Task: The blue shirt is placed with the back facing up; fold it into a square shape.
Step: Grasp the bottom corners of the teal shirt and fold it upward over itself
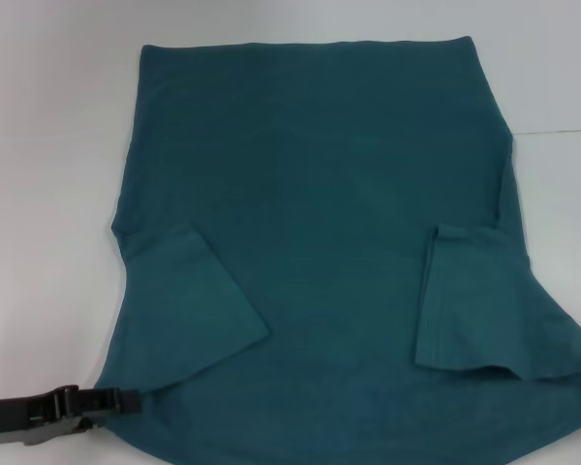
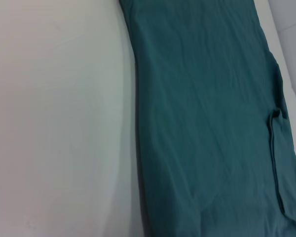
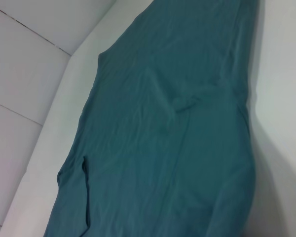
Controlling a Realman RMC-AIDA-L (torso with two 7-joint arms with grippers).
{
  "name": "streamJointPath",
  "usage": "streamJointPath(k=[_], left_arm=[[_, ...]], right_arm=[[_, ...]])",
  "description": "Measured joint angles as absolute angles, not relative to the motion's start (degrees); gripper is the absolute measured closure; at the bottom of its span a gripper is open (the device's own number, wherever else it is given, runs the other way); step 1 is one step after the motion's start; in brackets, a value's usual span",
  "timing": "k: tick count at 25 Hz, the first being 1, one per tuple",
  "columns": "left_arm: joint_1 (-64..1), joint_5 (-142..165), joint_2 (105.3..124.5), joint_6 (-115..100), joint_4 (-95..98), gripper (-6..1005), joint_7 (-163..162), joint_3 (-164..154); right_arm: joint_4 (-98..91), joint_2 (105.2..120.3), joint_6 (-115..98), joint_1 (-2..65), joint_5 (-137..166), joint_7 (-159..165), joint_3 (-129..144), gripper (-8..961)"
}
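1. At the near-left corner of the head view, the left gripper (image 1: 126,400) lies low over the table (image 1: 48,194), its dark tip pointing at the near-left edge of the blue shirt (image 1: 320,194). Tip sits at the cloth edge; actual contact not resolvable.
2. Finger spread of the left gripper: cannot tell, they read as one dark bar. Nothing visibly lifted in it.
3. Right gripper: in none of the views.
4. Shirt lies flat except for its near-right corner, held up by the right gripper; plain side up, filling the middle of the table and running out of the head view at the near edge.
5. Both sleeves are folded inward onto the body: left sleeve flap (image 1: 189,300) angled across the near-left part, right sleeve flap (image 1: 465,300) hanging more upright on the near-right.
6. Side edges narrow toward the far end; the far edge is straight and squared off.
7. Free room: broad bare table left of the shirt, a narrower strip on the right, a band beyond the far edge.
8. Left wrist view shows the shirt's (image 2: 207,123) long edge beside bare table (image 2: 59,123); right wrist view shows cloth (image 3: 177,148) with light creases, table edge (image 3: 79,74) alongside.
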State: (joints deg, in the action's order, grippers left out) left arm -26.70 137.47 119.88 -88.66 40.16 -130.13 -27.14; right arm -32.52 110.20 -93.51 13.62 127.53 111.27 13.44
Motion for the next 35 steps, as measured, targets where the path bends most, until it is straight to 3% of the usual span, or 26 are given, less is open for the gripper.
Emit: streamJointPath(k=[6,11,27,35], left_arm=[[-26.80,137.56,119.88,-88.65,40.20,497,-129.77,-27.20],[-26.92,138.07,119.79,-88.53,40.42,654,-129.04,-27.82],[-27.27,138.15,119.77,-88.08,40.51,966,-129.07,-27.65],[-26.67,137.82,119.57,-89.44,40.93,966,-128.94,-27.25]], right_arm=[[-32.52,110.20,-93.55,13.75,127.52,111.27,13.44,916],[-32.52,110.20,-93.70,13.91,127.52,111.27,13.44,916],[-32.52,110.25,-93.58,14.12,127.53,111.27,13.45,916],[-32.52,110.45,-93.86,12.89,127.54,110.76,11.77,916]])
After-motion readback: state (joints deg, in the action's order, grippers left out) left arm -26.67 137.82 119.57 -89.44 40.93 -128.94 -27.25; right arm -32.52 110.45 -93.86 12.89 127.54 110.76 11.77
